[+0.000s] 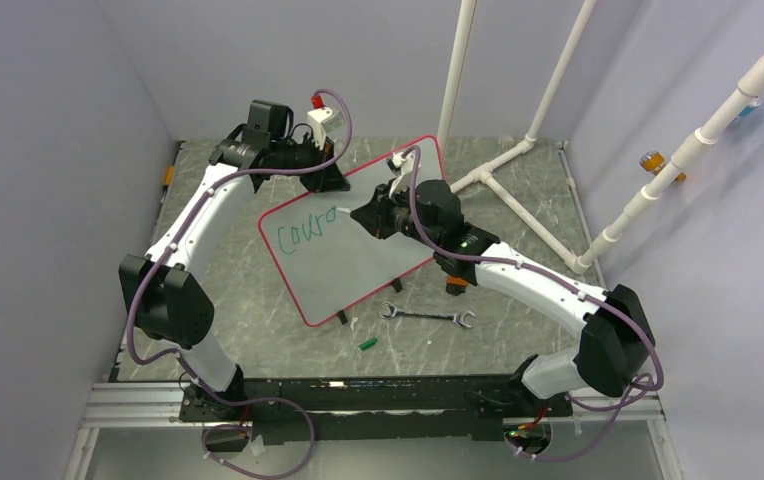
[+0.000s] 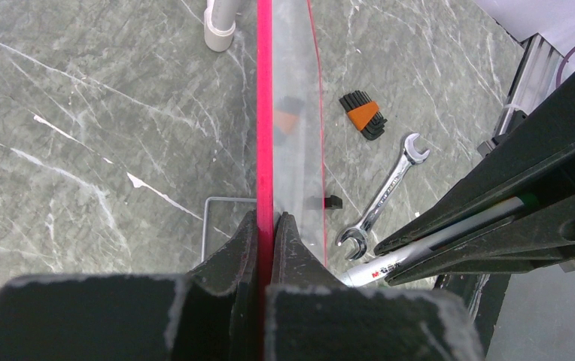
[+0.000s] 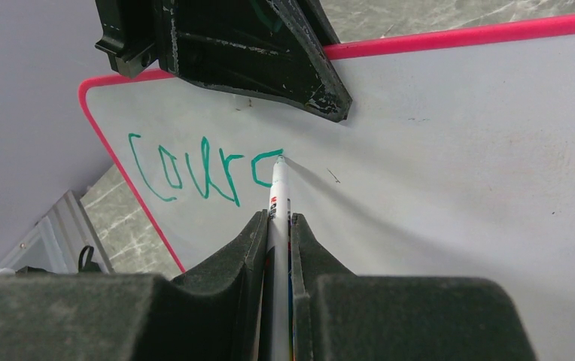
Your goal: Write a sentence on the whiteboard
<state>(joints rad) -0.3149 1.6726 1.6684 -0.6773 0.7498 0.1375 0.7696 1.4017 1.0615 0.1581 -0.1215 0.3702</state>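
- grey marbled desk (image 1: 258, 330), boxed in by pale lilac walls, is carrying everything; a white pipe frame (image 1: 488, 180) is standing at its far right.
- whiteboard (image 1: 358, 265), one, red-rimmed, is lying tilted at mid-desk.
- left gripper (image 2: 266, 229), one, is clenching the whiteboard's red rim at the far edge.
- right gripper (image 3: 277, 226), one, is clamping a marker (image 3: 278, 184), one, with its tip touching the board.
- sentence (image 3: 194, 169), green: four letters, "cour", are standing finished and a fifth is forming at the tip; most of the wording is judged outstanding.
- step in hand, judged: closing the fifth letter is calling for light, even tip pressure, small strokes on the same slanted line, and a firm left hold so the board is not sliding.
- loose items near the board: wrench (image 1: 426, 316), one; hex key set (image 2: 363, 114), one; small green piece (image 1: 367, 342), one, possibly a cap.
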